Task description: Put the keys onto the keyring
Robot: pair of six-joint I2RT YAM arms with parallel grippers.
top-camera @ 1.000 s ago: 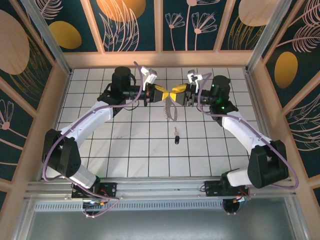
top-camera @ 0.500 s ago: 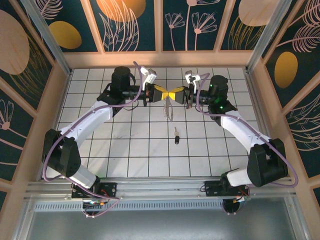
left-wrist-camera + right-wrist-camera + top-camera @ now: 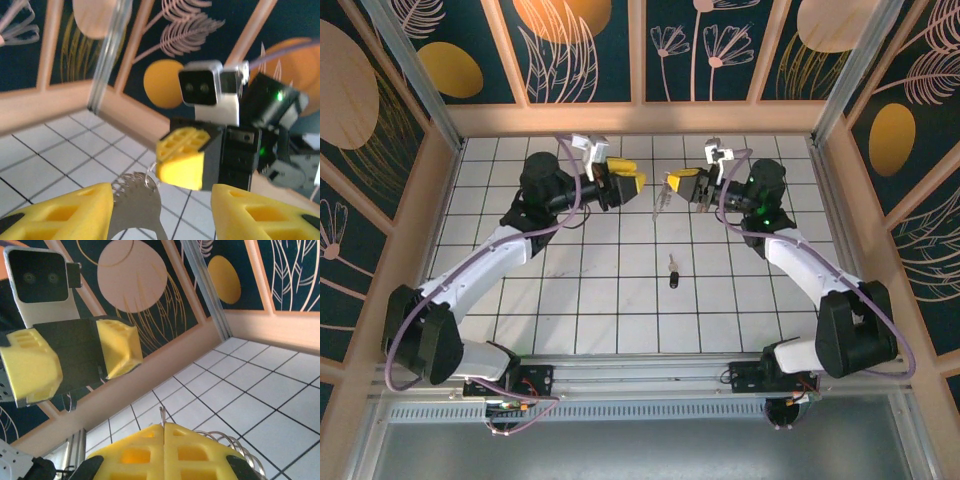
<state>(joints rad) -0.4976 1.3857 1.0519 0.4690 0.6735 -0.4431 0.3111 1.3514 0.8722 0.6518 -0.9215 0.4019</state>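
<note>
Hanging from the right pincer (image 3: 671,184), one keyring (image 3: 661,203); one key (image 3: 673,272) on tiles (image 3: 600,300).

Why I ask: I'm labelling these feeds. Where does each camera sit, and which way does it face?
Top external: fixed above and behind the bases, looking down on the tiled table; both arms, left gripper and right gripper show.
Left wrist: on the left arm, facing the right gripper and keyring; own yellow fingers frame the bottom.
Right wrist: on the right arm, facing the open left gripper; own shut fingers at the bottom.
Shared: both wrist views show the keyring.
</note>
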